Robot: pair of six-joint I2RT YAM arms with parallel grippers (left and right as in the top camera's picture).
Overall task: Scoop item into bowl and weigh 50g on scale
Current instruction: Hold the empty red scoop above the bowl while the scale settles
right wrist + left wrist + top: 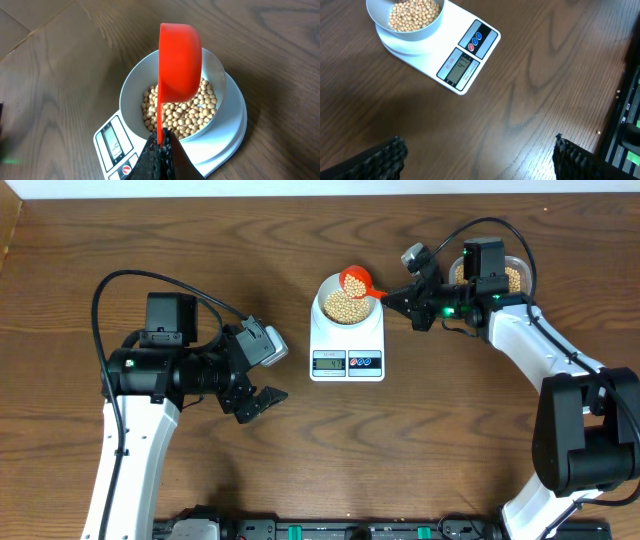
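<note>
Grips the thin handle of the red scoop (180, 60) in the right pincer (161, 150), jaws closed tight on it. Holds the cup rolled onto its side above the bowl (131, 85), toward the rim away from the display, with its back turned to the wrist camera. Judged a pouring tilt, meant to let the load fall a little at a time rather than in one dump. Can tell from the overhead view that soybeans lie in the cup.

Has the bowl sitting on the platform of the white kitchen scale (346, 340), so that each addition registers. Shows the soybeans (187, 120) as a shallow layer across the bottom, well below the rim. Can read 47 on the LCD display (460, 67), so judged just short of 50g. Reaches in from the right side, with the display and the three round buttons (475, 41) uncovered at the front.

Hangs the left pincer (480, 157) over bare desk (530, 100), well apart from the scale, jaws spread wide and holding nothing; likely parked clear of the pour. Has the clear tub (528, 275) with more soybeans behind the right arm (530, 345), partly hidden by it. Finds nothing between scoop and bowl. Runs one risk: scoop close to the bowl's wall, where a nudge would likely upset the reading.
</note>
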